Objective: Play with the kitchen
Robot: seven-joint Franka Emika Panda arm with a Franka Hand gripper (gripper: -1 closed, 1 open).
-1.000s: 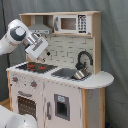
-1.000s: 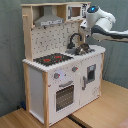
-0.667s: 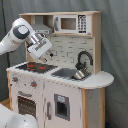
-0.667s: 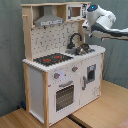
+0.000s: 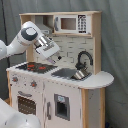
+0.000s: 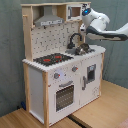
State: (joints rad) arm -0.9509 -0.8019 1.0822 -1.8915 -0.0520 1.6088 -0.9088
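— Where is the kitchen (image 5: pixel 57 75)?
— Centre of both exterior views, hob (image 5: pixel 34 66) left of the sink (image 5: pixel 70 73) in the first exterior view.
— And the tool (image 5: pixel 60 58)?
— Above the surface between them; open, not clenched.

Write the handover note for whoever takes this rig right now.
Gripper: above the counter in front of the pegboard, between hob and faucet, holding nothing visible; the fingers are open.
Kitchen: upright, oven door closed, faucet over the sink, hob bare.
Done: nothing on the kitchen looks disturbed.
Left: pick a part, likely the faucet or a knob, and work it.
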